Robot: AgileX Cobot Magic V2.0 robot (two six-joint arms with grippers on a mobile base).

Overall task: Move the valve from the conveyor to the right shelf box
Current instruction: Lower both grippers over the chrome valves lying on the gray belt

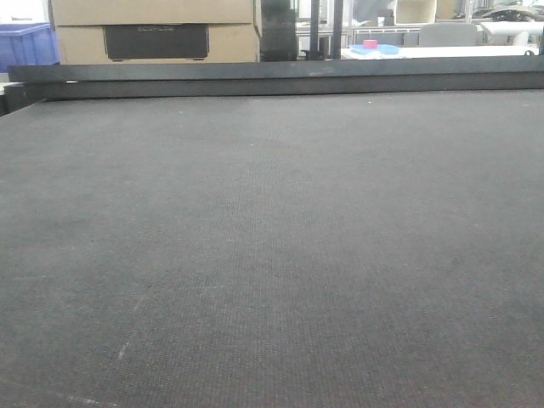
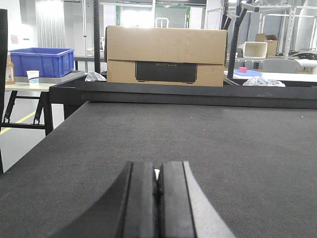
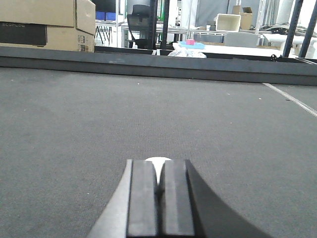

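Left wrist-mounted: fingers (image 2: 141, 198) together above conveyor (image 2: 233, 139).

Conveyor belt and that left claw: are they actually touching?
Cannot tell. The left wrist view looks along the shut left gripper onto the conveyor, so its fingers hide any gap beneath; the front view misses the gripper.

"ECOFLOW" on cardboard box (image 2: 166, 45)

conveyor (image 1: 272, 255) in front, edge rail (image 1: 272, 78) along its far side, cardboard boxes (image 1: 153, 25) behind the rail at left
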